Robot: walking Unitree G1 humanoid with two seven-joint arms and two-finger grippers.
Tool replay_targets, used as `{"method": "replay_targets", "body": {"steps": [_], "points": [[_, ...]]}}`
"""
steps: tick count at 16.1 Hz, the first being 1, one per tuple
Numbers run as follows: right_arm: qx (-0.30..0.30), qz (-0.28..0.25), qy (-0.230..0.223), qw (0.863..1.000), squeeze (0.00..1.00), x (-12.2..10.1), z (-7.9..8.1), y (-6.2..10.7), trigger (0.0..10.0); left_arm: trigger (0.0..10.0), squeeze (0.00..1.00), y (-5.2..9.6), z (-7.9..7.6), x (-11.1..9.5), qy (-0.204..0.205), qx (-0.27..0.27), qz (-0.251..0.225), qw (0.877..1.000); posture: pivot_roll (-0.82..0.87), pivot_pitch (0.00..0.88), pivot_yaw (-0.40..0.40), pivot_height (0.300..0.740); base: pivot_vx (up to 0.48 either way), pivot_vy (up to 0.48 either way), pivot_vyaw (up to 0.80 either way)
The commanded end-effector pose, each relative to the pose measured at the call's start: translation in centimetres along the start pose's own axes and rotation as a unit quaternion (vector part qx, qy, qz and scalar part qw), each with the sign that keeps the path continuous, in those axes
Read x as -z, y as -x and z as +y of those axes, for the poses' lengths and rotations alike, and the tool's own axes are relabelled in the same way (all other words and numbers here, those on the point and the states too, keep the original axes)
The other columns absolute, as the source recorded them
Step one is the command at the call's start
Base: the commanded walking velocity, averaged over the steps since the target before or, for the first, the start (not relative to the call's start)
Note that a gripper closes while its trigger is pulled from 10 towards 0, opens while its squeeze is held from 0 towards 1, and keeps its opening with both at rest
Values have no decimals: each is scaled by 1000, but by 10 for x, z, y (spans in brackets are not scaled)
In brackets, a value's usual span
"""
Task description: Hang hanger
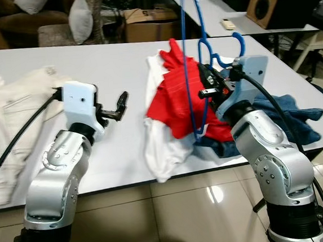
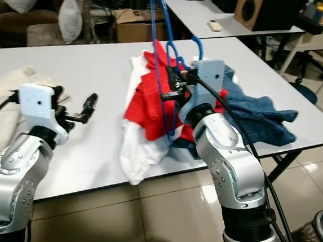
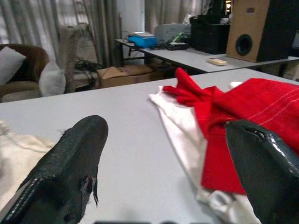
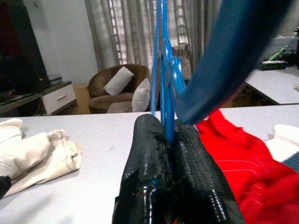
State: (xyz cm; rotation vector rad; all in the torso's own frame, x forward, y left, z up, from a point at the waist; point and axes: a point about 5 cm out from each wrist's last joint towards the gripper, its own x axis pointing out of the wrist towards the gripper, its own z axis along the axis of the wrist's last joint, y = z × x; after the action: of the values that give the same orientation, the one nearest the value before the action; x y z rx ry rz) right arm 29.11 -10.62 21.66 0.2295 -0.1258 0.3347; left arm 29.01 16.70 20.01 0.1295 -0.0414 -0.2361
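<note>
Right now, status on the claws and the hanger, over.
Right claw shut on blue hanger, held upright above the red and white shirt. Left claw open, empty, over the table. Jeans beside the right arm.

Both arms are built of rounded silver segments with small dark screw holes, set on black cylindrical bases, and a black cable loops along each one. A pale grey-white boxy housing with a few dark dots caps each wrist. The left gripper (image 1: 121,103) and right gripper (image 4: 174,154) have long black fingers with a rough, pebbled surface.
</note>
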Motion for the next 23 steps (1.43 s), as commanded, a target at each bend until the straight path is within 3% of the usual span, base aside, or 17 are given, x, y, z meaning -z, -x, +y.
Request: {"method": "replay_targets", "body": {"steps": [1, 6, 12, 14, 16, 18, 19, 23], "points": [[-2, -4, 1, 1000, 0, -2, 0, 0, 10000, 10000, 0, 0, 0, -2, -6, -1, -5, 1000, -44, 0, -80, 740, 0, 289, 0], [-23, 17, 10, 1000, 0, 8, 4, 2, 10000, 10000, 0, 0, 1, -3, -12, -2, -5, 1000, -38, 0, -76, 740, 0, 289, 0], [-99, 62, 42, 992, 0, 20, 16, 16, 10000, 10000, 0, 0, 0, 2, -17, 7, 2, 1000, -41, 0, -57, 740, 0, 289, 0], [-70, 132, 49, 988, 0, 46, 8, 26, 10000, 10000, 0, 3, -1, 14, -56, 12, 22, 998, -43, 0, -54, 740, 0, 289, 0], [-72, 131, 49, 988, 0, 49, 11, 30, 10000, 10000, 0, 5, -1, 21, -49, 10, 28, 998, -43, 0, -54, 740, 0, 291, 0], [-126, 161, 209, 956, 0, 55, 15, 35, 10000, 10000, 0, 7, -2, 24, -50, 11, 31, 998, -43, 0, -53, 740, 0, 292, 0], [-117, 155, 186, 963, 0, 47, 16, 34, 10000, 10000, 0, 7, -2, 23, -50, 12, 29, 998, -43, 0, -53, 740, 0, 289, 0], [-126, 157, 211, 957, 0, 36, 15, 31, 10000, 10000, 0, 6, -2, 22, -56, 10, 23, 998, -44, 0, -59, 740, 0, 290, 0]]}}
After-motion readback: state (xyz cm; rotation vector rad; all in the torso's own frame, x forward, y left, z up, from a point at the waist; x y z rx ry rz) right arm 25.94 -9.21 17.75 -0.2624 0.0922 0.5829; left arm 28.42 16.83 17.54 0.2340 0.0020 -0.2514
